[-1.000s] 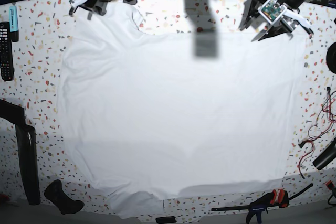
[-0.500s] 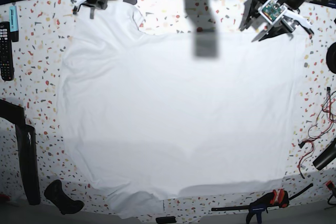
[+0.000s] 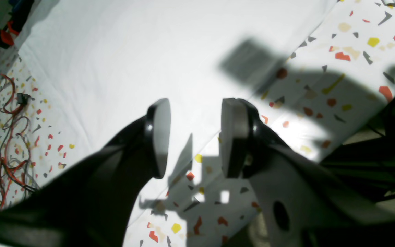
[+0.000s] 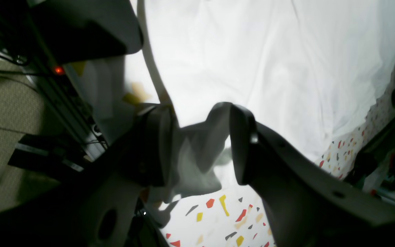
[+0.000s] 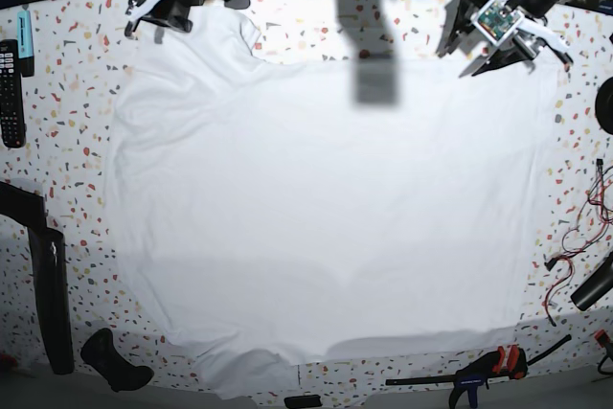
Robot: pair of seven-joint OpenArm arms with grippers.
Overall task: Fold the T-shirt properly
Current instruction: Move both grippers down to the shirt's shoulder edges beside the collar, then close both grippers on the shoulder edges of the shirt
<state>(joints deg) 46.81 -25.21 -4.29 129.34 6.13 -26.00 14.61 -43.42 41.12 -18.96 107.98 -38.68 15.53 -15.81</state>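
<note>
Across the middle of the worktop (image 5: 57,141), the T-shirt (image 5: 326,208) lies spread flat, plain white and softly creased, covering most of the speckled surface from the far edge almost to the near one. No print or label can be read on it.

At its far corner on the base view's left, the right gripper (image 4: 201,144) hovers above the white cloth with nothing between its jaws; they stand fairly wide, and the cloth lies on the worktop below them.

At the opposite far corner, the left gripper (image 3: 194,137) hovers over the shirt's edge with jaws apart and nothing between them; the cloth's border and the bare terrazzo show through the gap.

Around the shirt, on white worktop flecked with red, yellow and grey chips: a black remote control (image 5: 10,93) at the left edge, its key markings too small to read; red and black wires (image 5: 575,237) at the right; an orange-handled bar clamp (image 5: 479,371) at the near edge.
</note>
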